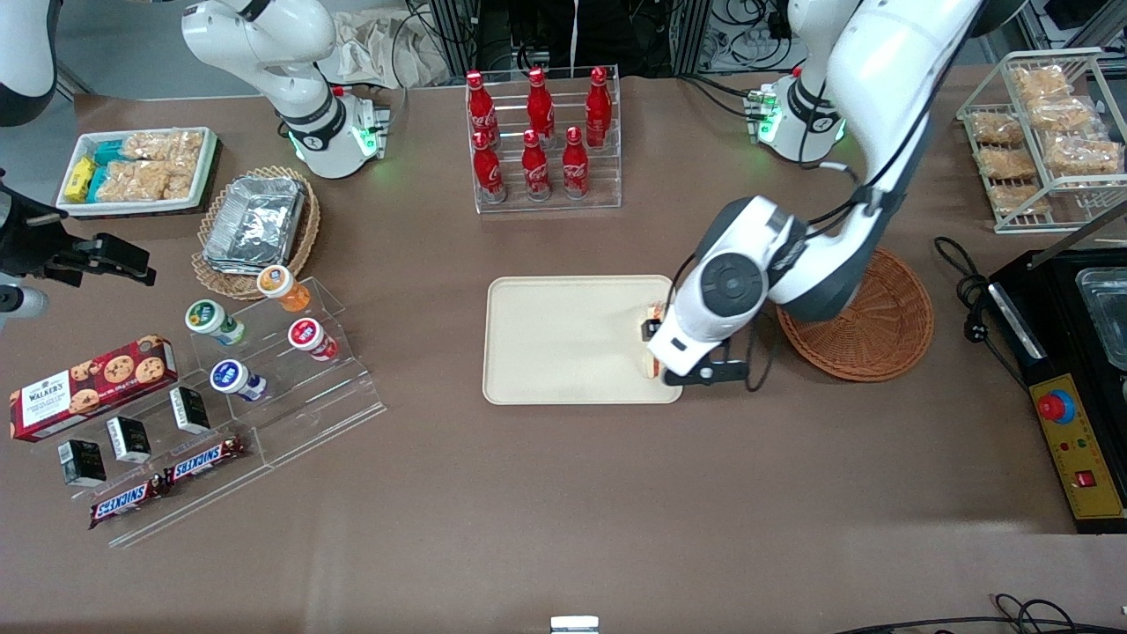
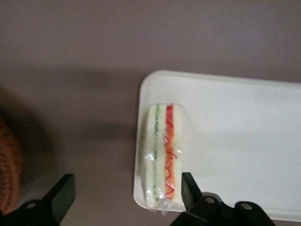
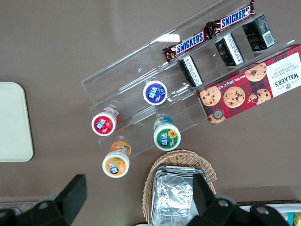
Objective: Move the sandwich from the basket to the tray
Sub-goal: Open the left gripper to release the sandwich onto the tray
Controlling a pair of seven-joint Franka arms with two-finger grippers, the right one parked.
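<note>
White-bread triangular sandwich lies on the cream rectangular plastic tray, at the edge nearest the reddish-brown round wicker basket. Left gripper hovers above it, fingers apart, not touching.

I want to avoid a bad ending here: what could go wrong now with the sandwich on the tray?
The sandwich stands on its thin side at the very edge of the tray, so it may tip over the rim. The open gripper hangs well above it; coming down askew could snag and drag it.
</note>
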